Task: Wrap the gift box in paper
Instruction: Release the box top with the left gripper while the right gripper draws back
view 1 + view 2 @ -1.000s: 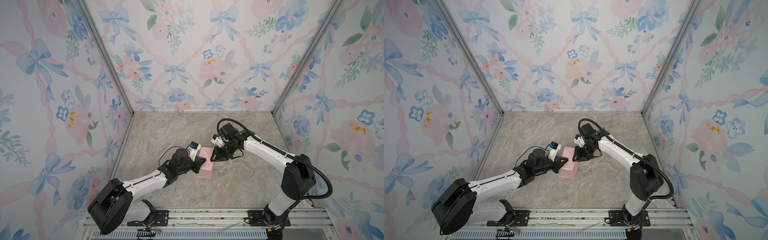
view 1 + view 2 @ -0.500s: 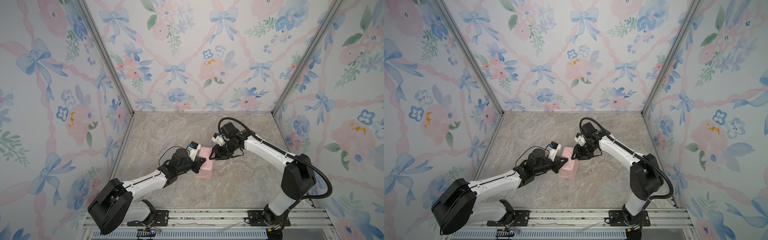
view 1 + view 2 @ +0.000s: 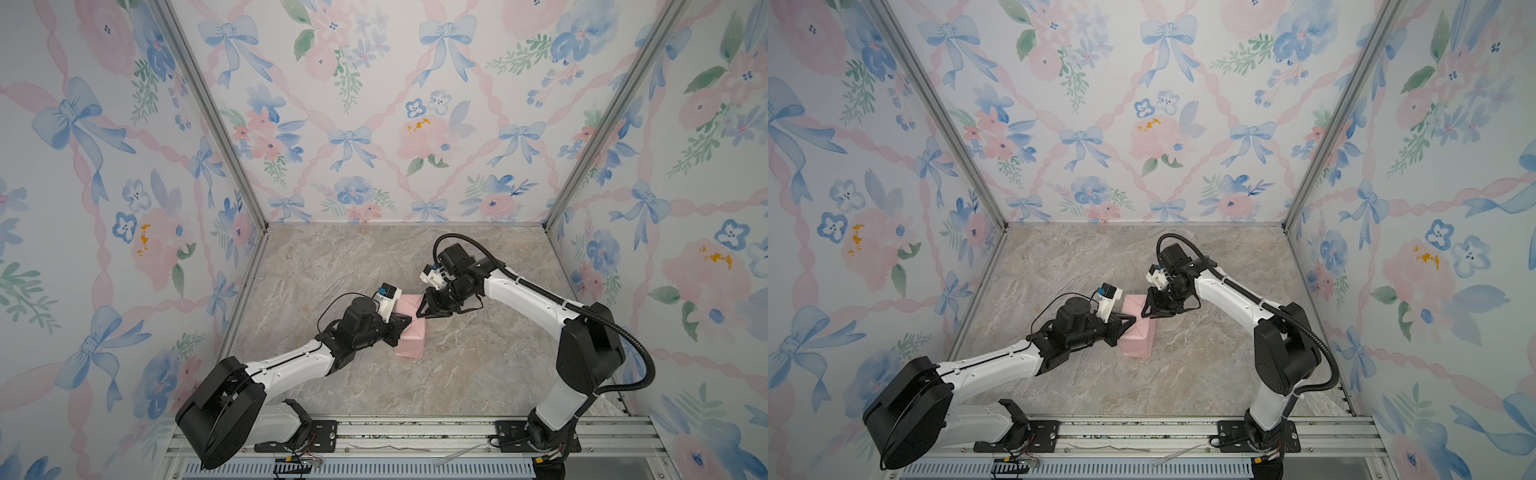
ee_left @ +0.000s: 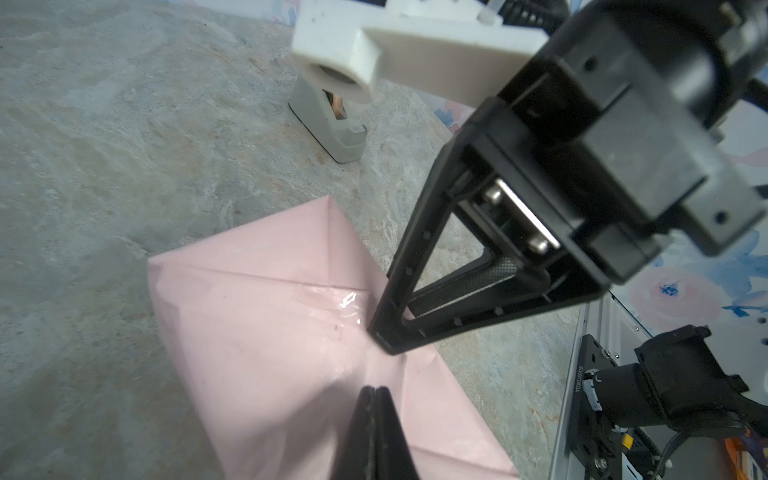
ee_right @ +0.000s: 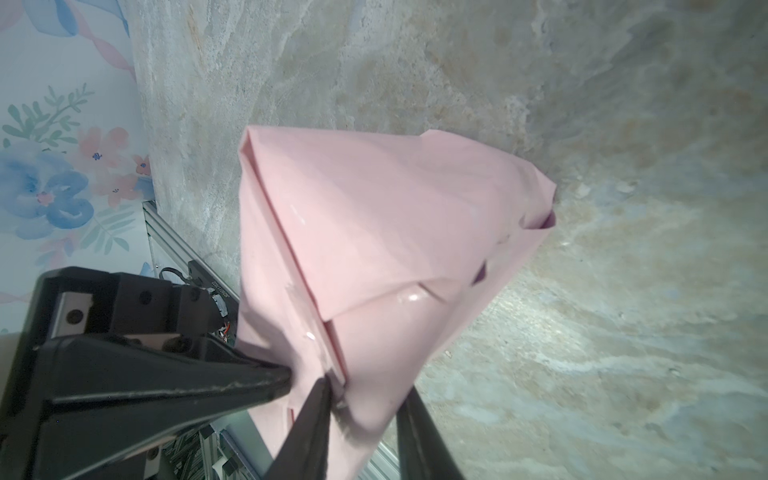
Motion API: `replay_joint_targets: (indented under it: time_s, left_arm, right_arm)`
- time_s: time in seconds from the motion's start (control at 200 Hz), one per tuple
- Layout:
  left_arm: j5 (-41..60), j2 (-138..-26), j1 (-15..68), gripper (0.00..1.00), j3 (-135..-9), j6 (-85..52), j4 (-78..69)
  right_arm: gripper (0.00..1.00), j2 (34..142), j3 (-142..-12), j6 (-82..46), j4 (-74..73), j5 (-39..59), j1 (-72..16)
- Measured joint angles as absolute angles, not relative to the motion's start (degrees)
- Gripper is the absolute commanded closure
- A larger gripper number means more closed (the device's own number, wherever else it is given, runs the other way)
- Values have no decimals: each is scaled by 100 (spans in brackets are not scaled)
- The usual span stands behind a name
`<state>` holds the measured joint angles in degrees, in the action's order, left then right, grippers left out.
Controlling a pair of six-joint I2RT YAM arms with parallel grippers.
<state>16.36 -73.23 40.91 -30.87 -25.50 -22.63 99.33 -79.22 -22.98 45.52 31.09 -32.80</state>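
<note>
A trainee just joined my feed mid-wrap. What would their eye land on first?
The parcel of pale pink paper, centred on the tabletop, with both black end effectors meeting on its top: the left end effector shut, the right end effector astride a taped fold. Around it, loud wallpaper of blue bows and pink flowers; the left wrist view adds a small tape dispenser nearby.

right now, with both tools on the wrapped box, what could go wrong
1. The right tool has a folded flap of the paper between its jaws, beside shiny tape; pulling away could tear the paper or peel the tape.
2. The shut left tool pokes its tip into the paper; more push might dent or slide it.
3. Both tips meet almost at one spot, so they could collide.
</note>
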Motion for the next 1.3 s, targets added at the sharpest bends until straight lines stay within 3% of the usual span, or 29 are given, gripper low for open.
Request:
replay_joint_targets:
  time_s: [0.09,0.245,0.355,0.43,0.45,0.465,0.605,0.79,1.3]
  left_arm:
    - [1634,-7321,4091,97,-3089,-2550,-2270]
    - [1605,-7273,4104,71,-3162,-2547,-2198]
    - [1474,-7148,4112,44,-3341,-2545,-1839]
    - [1302,-7057,4130,19,-3614,-2473,-1426]
    - [1245,-7037,4145,6,-3695,-2477,-1304]
    - [1177,-7022,4158,2,-3787,-2434,-1175]
    - [622,-6995,4366,2,-4648,-2423,-244]
    - [-27,-7116,4751,2,-5428,-2418,668]
    - [-515,-7627,4311,2,-5391,-2604,1387]
  right_arm:
    - [60,9894,-7922,-2285,4558,3039,-3277]
    - [53,9504,-7741,-2327,4399,2733,-3262]
    - [52,8742,-7308,-2458,3979,2606,-3190]
    - [51,8112,-6890,-2606,3603,2508,-3009]
    - [51,7940,-6751,-2668,3479,2497,-2939]
    - [51,7832,-6663,-2692,3411,2475,-2886]
    - [50,7089,-5765,-3046,2812,2335,-2421]
    - [50,6884,-4939,-3354,2477,2171,-2283]
    - [50,7212,-4600,-3675,1909,1594,-3098]
